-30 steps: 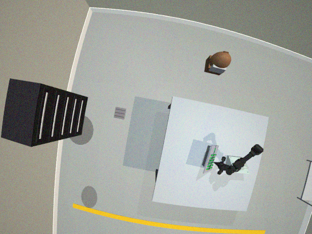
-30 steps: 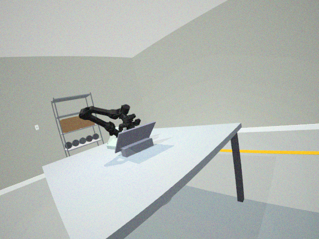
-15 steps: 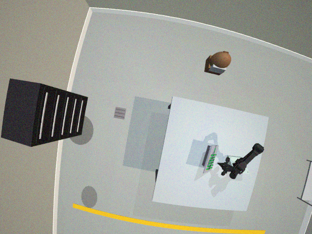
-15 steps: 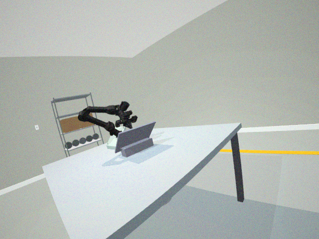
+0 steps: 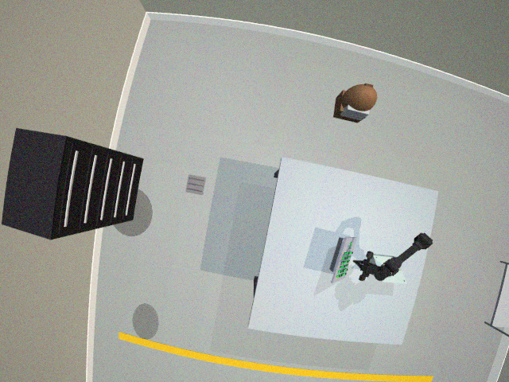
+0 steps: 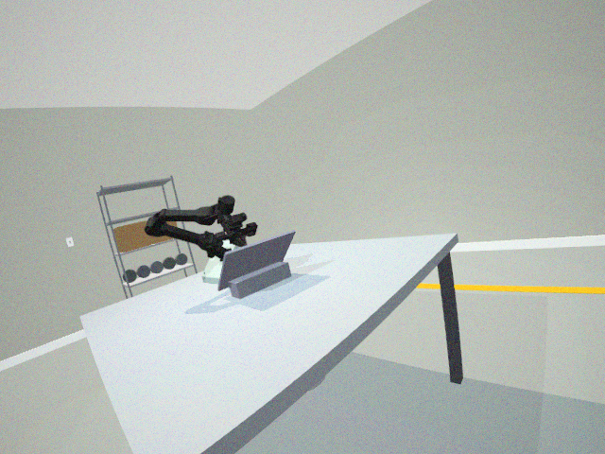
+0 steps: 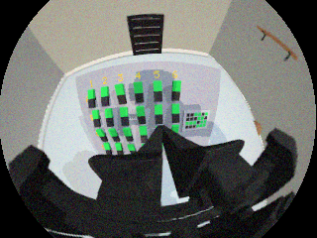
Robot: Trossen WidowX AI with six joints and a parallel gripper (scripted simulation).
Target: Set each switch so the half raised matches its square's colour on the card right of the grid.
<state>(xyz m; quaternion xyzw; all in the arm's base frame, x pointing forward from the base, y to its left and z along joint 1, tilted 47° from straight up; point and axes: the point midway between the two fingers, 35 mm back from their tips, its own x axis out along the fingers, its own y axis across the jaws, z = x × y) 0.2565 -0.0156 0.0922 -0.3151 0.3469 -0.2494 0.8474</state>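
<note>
The tilted grey panel (image 7: 200,79) (image 6: 258,256) carries a grid of green and dark grey rocker switches (image 7: 139,91) (image 5: 344,263) under yellow column numbers 1 to 6. In the wrist view each far-row switch shows green on its far half and dark grey on its near half. The raised ends are too small to tell surely. The small card (image 7: 196,120), with green and dark squares, is on the panel right of the grid. My gripper (image 7: 160,128) (image 5: 355,261) is shut and empty, on the arm's side of the panel, apparently off its face. Its fingers hide the near-right switches.
The panel leans on a grey block (image 6: 261,280) on the white table (image 5: 328,185). The arm's pale base plate (image 5: 398,276) is behind the gripper. Away from the table are a black drawer cabinet (image 5: 33,181), a brown chair-like object (image 5: 359,97) and a shelf rack (image 6: 139,217).
</note>
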